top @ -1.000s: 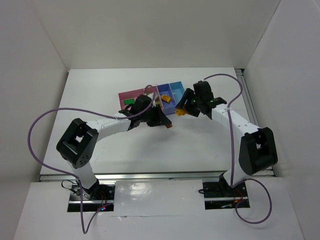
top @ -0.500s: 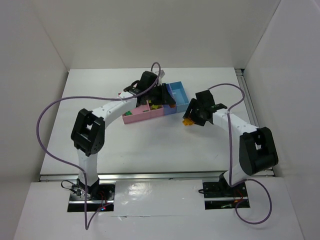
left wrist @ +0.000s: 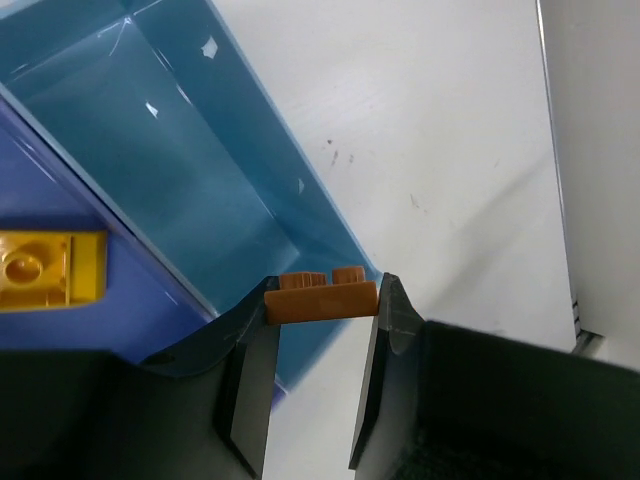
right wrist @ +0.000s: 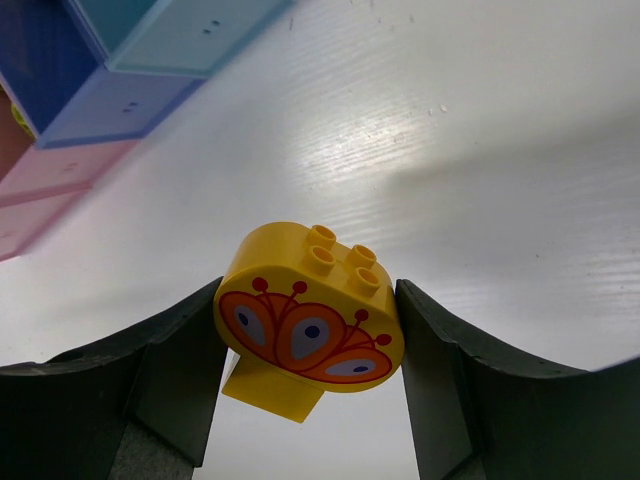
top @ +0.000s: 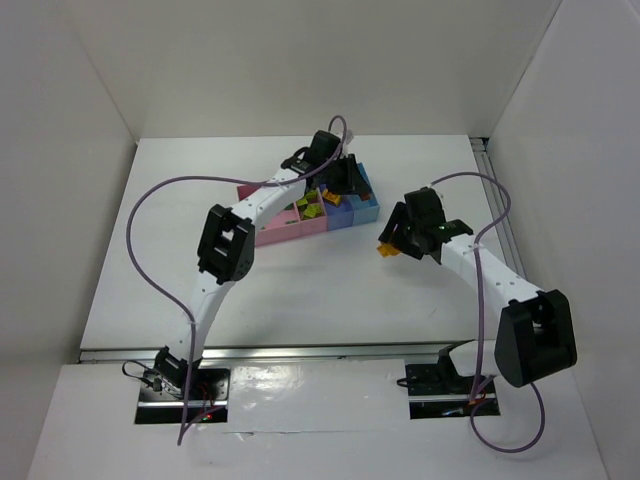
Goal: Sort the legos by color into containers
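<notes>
My left gripper (left wrist: 322,302) is shut on a small brown-orange lego (left wrist: 322,298), held over the near corner of the light blue bin (left wrist: 190,170). Seen from above, that gripper (top: 347,181) hangs over the right end of the containers (top: 272,228). A yellow lego (left wrist: 45,270) lies in the violet-blue bin (left wrist: 70,220). My right gripper (right wrist: 310,310) is shut on a rounded yellow lego (right wrist: 310,305) painted with orange petals, lifted off the table. It sits to the right of the bins (top: 390,246). Lime-green and yellow legos (top: 312,207) lie in the bins.
The row of bins lies slanted at the back middle of the white table (top: 300,290). White walls enclose the table on three sides. A purple cable (top: 160,200) loops off the left arm. The bins' outer walls (right wrist: 100,105) show at the top left of the right wrist view.
My left arm has swung from the table's middle up over the bins to the light blue one, carrying the brown-orange lego. My right arm has drawn back right and nearer with the yellow lego.
</notes>
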Action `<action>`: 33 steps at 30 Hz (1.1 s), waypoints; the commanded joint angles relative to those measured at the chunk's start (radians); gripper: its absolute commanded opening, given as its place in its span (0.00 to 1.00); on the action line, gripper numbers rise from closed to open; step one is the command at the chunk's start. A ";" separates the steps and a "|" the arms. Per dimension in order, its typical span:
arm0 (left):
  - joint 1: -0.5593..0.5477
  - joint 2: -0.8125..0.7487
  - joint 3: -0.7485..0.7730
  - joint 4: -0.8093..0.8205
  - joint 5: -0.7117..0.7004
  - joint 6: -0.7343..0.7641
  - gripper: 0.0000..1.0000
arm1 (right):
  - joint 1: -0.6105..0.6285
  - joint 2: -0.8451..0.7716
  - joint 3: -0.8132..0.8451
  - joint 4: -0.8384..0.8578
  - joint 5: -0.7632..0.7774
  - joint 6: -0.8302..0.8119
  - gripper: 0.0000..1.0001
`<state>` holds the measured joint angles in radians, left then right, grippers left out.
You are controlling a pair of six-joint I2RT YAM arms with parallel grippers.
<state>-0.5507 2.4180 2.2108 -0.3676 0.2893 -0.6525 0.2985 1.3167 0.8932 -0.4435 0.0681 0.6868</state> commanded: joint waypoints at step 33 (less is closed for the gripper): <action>-0.153 -0.698 -1.137 0.745 0.097 -0.250 1.00 | -0.002 0.141 0.085 0.140 -0.318 0.171 0.40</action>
<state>-0.6979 1.7115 1.0386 0.2642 0.4030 -0.9684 0.2985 1.4563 0.9283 -0.3710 -0.1677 0.8211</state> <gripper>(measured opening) 0.998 0.695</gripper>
